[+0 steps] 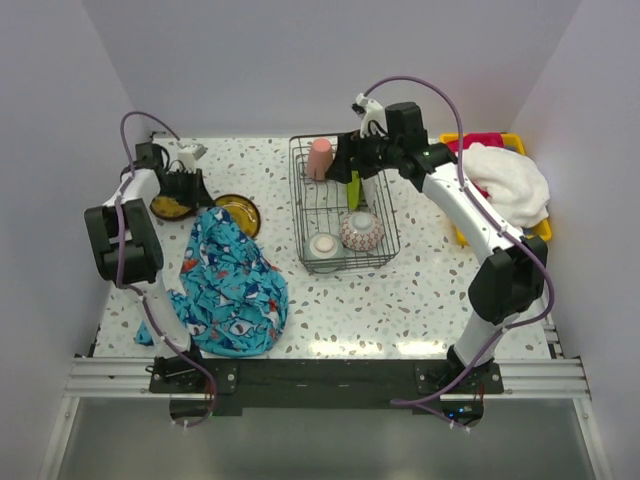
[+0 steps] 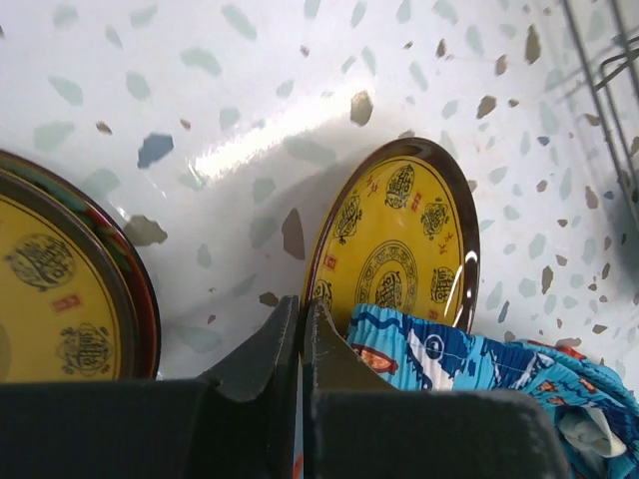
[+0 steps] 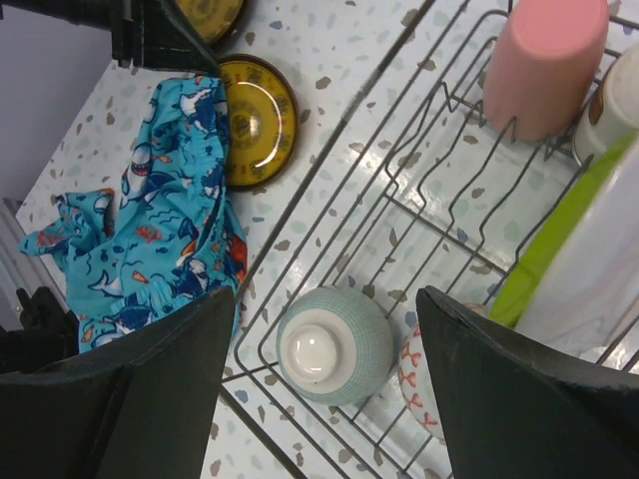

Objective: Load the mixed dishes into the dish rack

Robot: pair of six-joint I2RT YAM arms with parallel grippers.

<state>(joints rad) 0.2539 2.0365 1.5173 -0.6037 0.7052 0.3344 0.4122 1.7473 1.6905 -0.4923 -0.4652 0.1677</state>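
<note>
Dark wedge-shaped fingers of the left claw (image 2: 302, 304) fill the bottom of the left wrist view. They are pressed shut on a plate's edge. Held between their tips, a round yellow plate (image 2: 399, 239) with a dark brown rim tilts up off the speckled white tabletop (image 2: 250, 100). Its near edge is covered by a blue fish-patterned cloth (image 2: 479, 369) to the claw's right. To the claw's left sits a second yellow plate (image 2: 50, 289), seemingly stacked on another.

In the right wrist view, the right claw (image 3: 324, 299) hangs wide open and empty over the dark grey wire dish rack (image 3: 399, 170). Directly beneath it sits an upturned mint ribbed bowl (image 3: 334, 344), with a red-marked patterned bowl (image 3: 414, 374) touching its right side. Beyond are an upturned pink cup (image 3: 544, 65), a cream cup (image 3: 619, 95) and an upright lime-green plate (image 3: 554, 239).

In the top view, a yellow plastic tray (image 1: 510, 138) holding a white towel (image 1: 515, 185) lies right of the right claw.

Loading looks partly done, since the yellow plates are outside the rack. The next move likely calls for lifting the plate away toward the rack.
</note>
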